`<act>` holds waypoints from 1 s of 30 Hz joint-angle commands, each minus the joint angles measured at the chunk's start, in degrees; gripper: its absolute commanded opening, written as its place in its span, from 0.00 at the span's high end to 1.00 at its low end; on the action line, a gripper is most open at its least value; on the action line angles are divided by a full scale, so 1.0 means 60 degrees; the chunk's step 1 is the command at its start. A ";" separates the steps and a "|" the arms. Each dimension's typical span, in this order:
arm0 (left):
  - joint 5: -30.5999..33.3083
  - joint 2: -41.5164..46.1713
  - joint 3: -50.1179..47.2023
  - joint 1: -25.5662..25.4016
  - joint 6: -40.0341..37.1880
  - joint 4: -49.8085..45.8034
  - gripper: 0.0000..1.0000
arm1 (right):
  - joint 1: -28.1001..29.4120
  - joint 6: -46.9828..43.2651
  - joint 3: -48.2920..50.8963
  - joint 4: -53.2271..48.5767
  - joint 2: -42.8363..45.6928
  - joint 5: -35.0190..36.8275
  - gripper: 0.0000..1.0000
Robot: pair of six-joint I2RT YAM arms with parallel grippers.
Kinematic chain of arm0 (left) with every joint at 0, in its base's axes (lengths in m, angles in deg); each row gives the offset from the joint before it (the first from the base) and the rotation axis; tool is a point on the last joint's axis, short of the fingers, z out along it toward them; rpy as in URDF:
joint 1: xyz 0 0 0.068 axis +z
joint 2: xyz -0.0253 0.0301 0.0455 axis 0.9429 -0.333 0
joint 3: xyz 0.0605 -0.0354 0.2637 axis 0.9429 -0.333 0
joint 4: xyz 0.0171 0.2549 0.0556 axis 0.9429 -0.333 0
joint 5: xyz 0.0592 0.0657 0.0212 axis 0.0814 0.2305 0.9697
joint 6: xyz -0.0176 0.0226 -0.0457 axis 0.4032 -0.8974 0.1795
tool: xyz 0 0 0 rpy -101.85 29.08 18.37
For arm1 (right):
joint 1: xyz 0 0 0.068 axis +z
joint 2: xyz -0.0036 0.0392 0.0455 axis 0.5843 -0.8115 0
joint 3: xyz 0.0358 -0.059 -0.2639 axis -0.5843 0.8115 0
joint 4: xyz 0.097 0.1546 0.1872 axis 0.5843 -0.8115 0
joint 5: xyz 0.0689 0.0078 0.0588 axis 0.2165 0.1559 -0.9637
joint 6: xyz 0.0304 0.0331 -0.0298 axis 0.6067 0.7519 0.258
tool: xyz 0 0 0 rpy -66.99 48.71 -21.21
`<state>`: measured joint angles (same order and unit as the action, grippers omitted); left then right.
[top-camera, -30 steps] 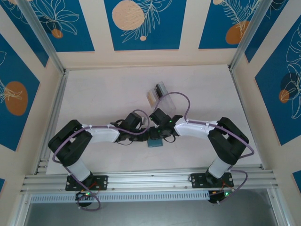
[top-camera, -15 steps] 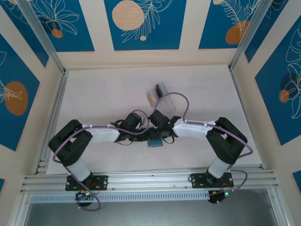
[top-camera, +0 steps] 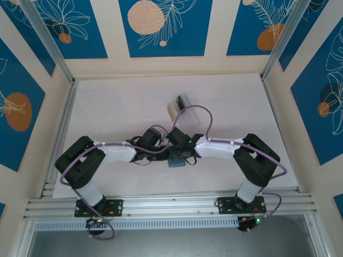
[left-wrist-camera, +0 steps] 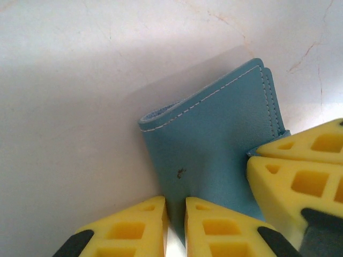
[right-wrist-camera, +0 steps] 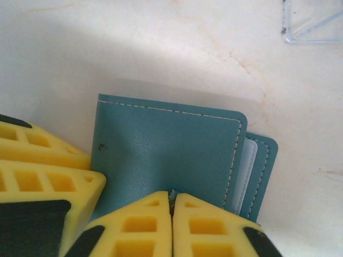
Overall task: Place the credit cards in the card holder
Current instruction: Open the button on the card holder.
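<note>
The card holder [top-camera: 176, 159] lies in the middle of the bench [top-camera: 118, 107], right between the two arms. In the left wrist view it fills the middle of the frame, folded shut.

The left fingers [left-wrist-camera: 203, 214] are nearly together, pinching its bottom edge. The right fingers [right-wrist-camera: 155, 211] are pressed tight together at its near edge. I cannot tell if a flap is caught between them.

The card holder looks light, thin and soft, so it will likely bend and flop when lifted. It is best held by an edge, one cover in each set of fingers, so it can open. A pale pocket [right-wrist-camera: 249, 166] peeks out on the right side. A clear rack [right-wrist-camera: 313, 24] sits at the upper right.
</note>
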<state>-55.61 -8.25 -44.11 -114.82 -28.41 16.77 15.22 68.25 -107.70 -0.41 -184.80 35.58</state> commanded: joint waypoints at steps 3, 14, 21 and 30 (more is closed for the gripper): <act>0.0736 -0.0496 -0.0210 -0.0004 -0.0035 -0.0576 0.86 | -0.0361 -0.0129 0.0429 -0.0751 -0.0078 -0.1296 1.00; 0.0983 -0.0667 -0.0193 0.0010 -0.0152 -0.0874 0.89 | -0.2765 0.0365 0.1563 -0.0227 0.2053 -0.3592 0.98; 0.0910 -0.0649 -0.0175 0.0009 -0.0188 -0.0796 0.89 | -0.2964 0.1646 0.1971 -0.0920 0.1825 -0.1942 0.73; 0.0917 -0.0595 -0.0237 0.0010 -0.0208 -0.0812 0.89 | -0.1701 0.1873 0.0710 -0.3360 0.2775 0.1678 0.66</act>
<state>-55.50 -8.64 -43.91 -114.82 -28.63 17.23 3.73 78.65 -99.26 -12.54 -170.86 35.82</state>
